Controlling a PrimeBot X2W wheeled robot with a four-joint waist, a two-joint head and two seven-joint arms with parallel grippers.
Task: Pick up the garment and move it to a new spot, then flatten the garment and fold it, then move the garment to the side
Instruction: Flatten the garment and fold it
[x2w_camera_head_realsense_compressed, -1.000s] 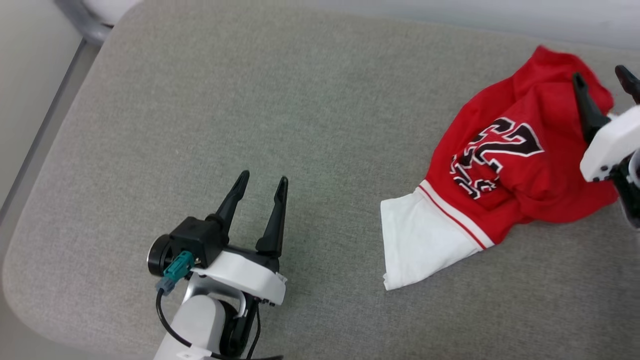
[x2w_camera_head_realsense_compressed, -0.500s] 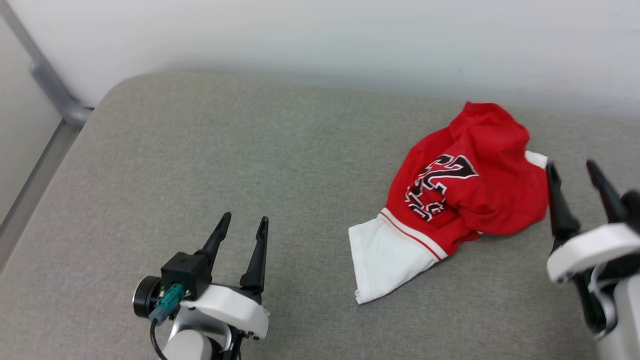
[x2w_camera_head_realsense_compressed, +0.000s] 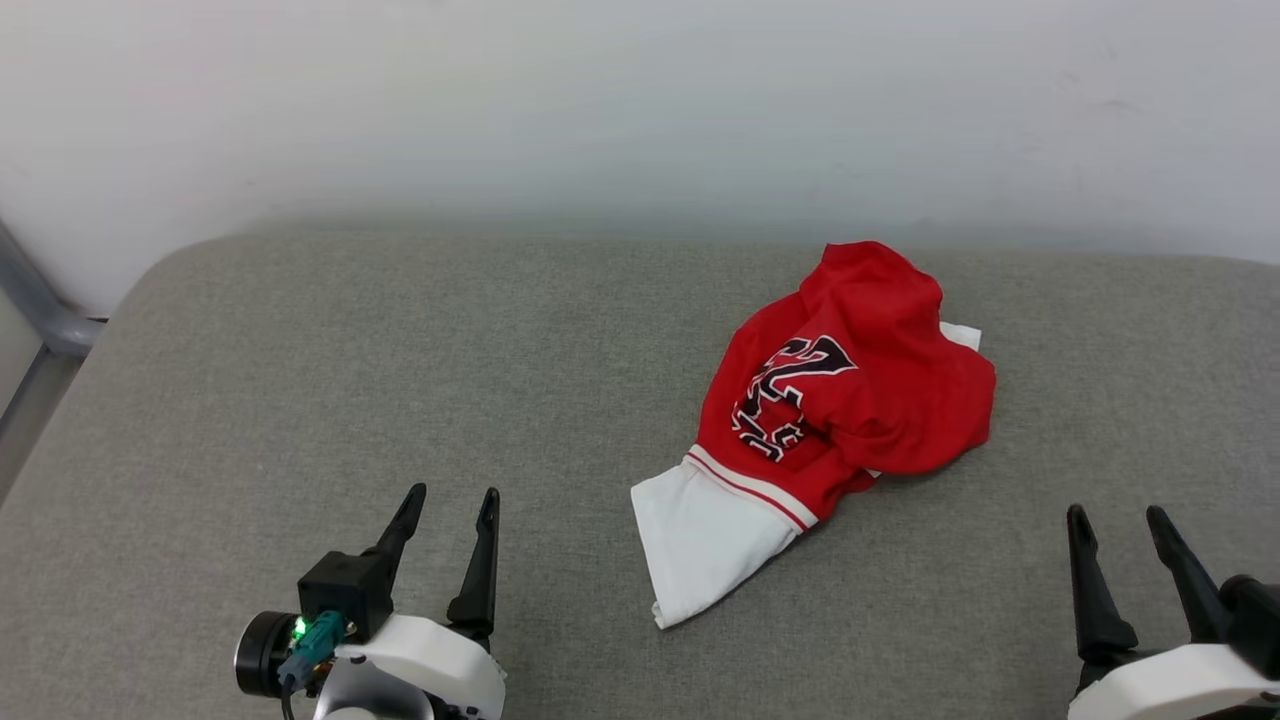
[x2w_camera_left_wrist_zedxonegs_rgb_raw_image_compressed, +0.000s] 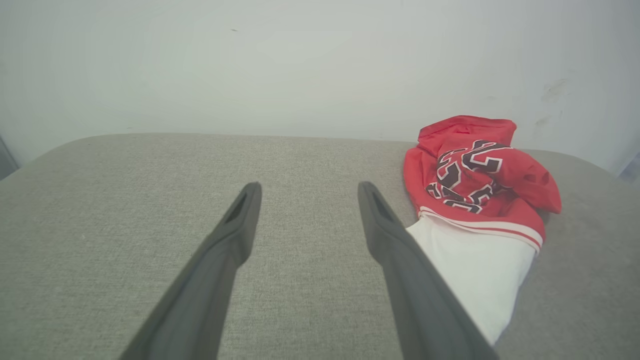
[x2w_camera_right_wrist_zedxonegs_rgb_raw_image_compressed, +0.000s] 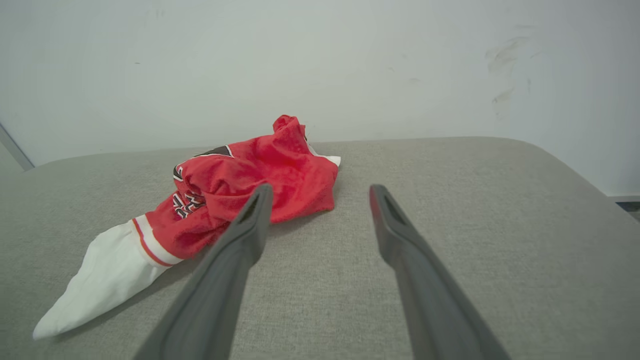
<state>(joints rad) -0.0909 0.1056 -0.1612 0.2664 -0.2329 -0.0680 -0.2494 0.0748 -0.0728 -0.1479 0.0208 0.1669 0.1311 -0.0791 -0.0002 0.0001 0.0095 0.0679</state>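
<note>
Nearest you, your left tool (x2w_camera_head_realsense_compressed: 452, 492) and right tool (x2w_camera_head_realsense_compressed: 1115, 512) stand spread wide, empty. Farther out, between them, the shirt (x2w_camera_head_realsense_compressed: 860, 400) lies crumpled on the grey surface (x2w_camera_head_realsense_compressed: 400, 350), white sleeve (x2w_camera_head_realsense_compressed: 700, 540) toward you. Pinch only one loose layer and it may slip free or drag bunched.

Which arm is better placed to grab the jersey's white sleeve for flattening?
Left. The left arm has open jaws, and the garment points its white sleeve toward them; it lies beside them in the left wrist view. The right arm faces the bunched red body.
</note>
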